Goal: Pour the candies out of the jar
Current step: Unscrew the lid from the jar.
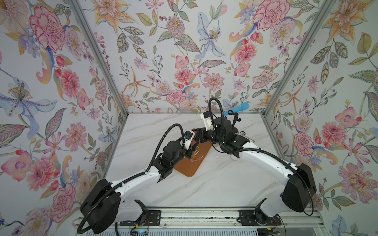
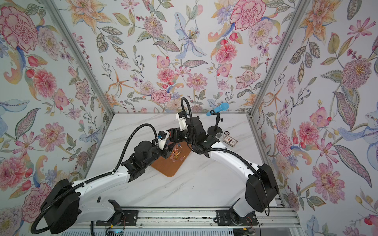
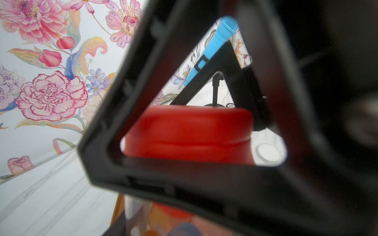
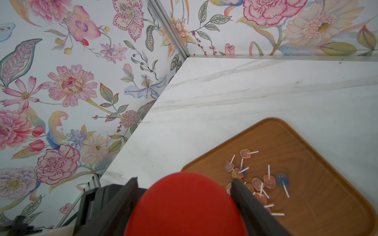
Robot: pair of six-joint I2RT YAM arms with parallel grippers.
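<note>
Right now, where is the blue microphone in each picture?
In a top view: microphone at the far edge of the table.
In a top view: microphone there too.
Left wrist: microphone beyond the red lid.
Right wrist: not in it.
Shared landmark: the table, white marble.

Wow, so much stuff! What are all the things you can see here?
table: one, white marble, under everything
tray: one, brown, middle of the table
candies: a dozen or so, pink, orange and blue, loose on the tray
jar: one, clear, held up beside the tray
lid: one, red, atop the jar
microphone: one, blue, on a black stand at the back
small box: one, dark, beside the stand
left gripper: one, black, shut on the jar
right gripper: one, black, straddling the lid
</note>
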